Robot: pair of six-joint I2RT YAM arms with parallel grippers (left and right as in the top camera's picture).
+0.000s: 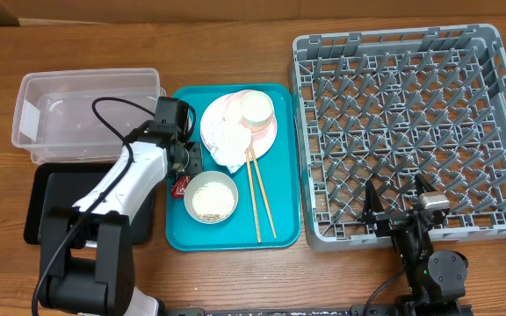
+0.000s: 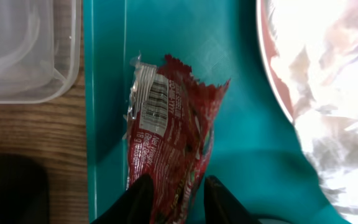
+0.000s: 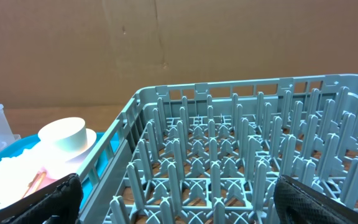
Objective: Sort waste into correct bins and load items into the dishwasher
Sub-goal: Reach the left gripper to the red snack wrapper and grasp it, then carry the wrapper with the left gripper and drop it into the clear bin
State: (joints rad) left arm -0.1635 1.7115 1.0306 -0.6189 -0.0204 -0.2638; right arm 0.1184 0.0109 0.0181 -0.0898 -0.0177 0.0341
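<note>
Closing around the snack wrapper at its near end, the left gripper is not yet clamped on it; the rest lies ahead on the teal tray. The right gripper gapes wide, dish rack just ahead.

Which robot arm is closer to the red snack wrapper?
Left. The left gripper straddles the wrapper on the teal tray; the right gripper sits far off by the dish rack.
</note>
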